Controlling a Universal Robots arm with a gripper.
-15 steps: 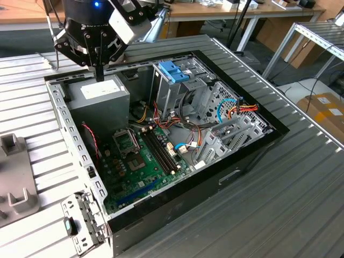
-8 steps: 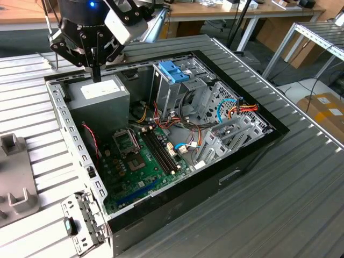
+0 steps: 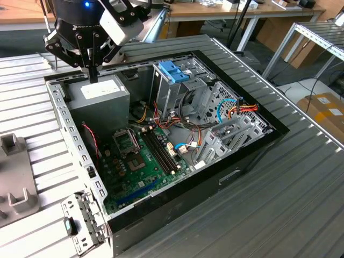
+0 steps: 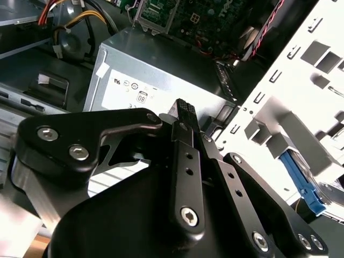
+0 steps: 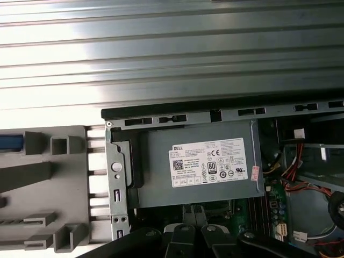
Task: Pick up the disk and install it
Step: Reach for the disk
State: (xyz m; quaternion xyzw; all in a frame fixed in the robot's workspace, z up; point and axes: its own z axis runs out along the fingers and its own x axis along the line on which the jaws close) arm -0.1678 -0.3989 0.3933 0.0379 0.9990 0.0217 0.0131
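Jaws: pressed together, nothing between them. The gripper (image 3: 93, 77) hangs just above the power-supply box (image 3: 99, 99) at a corner of the open case.
Disk (image 4: 302, 181): not held. In the second wrist view its light-blue rail shows beyond the case wall (image 4: 279, 107), outside the case and mostly hidden.
Risk, wrong target: the bare blue bracket (image 3: 169, 71) atop the drive cage (image 3: 177, 94) shares the rail's colour and could be taken for the disk.
Risk, collision: the wall stands between gripper and disk, so a low traverse would clip its rim.
Risk, grasp: closed jaws would push the disk, not straddle it.
Risk, install: loose cables (image 3: 236, 110) near the cage could snag.
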